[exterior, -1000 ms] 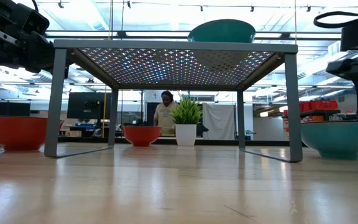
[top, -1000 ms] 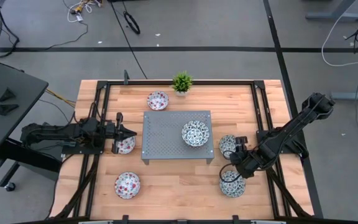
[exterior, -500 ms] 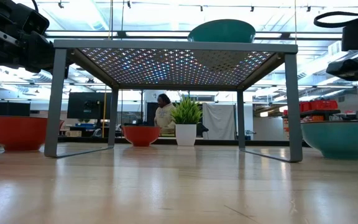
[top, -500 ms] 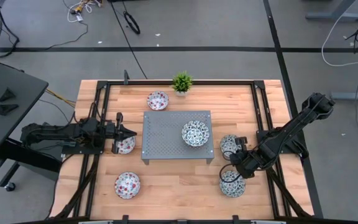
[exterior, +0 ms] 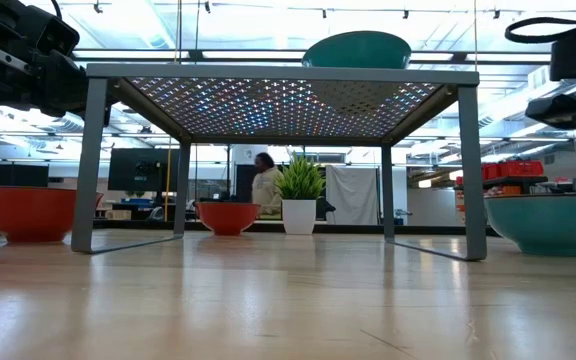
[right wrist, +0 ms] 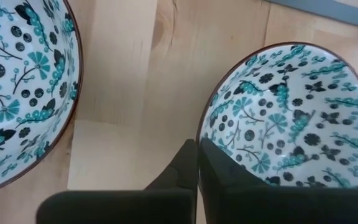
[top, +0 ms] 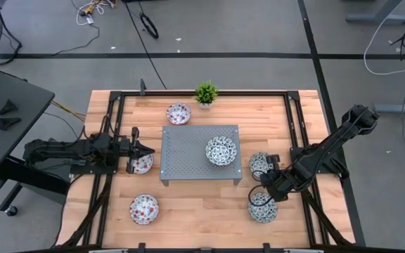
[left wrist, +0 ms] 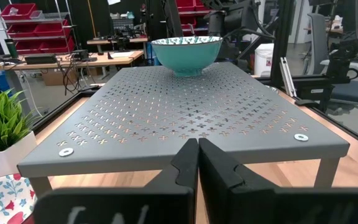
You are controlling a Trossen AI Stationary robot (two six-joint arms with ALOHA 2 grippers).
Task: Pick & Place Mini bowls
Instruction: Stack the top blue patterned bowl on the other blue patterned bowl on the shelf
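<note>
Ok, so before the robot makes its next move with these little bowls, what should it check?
1. Right gripper shut at the rim of the back blue-green bowl: ok.
2. Rim really pinched between its fingers: cannot tell.
3. Neighbouring blue-green bowl apart from the back one: ok.
4. Free room on the rack beside the bowl on top: ok.
5. Left gripper shut, empty, at the rack's left side, away from the right arm: ok.

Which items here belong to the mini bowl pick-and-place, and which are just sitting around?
Job items: three red-spotted bowls; three blue-green bowls; perforated grey stand.
Bystanders: potted plant; floor cables.
</note>
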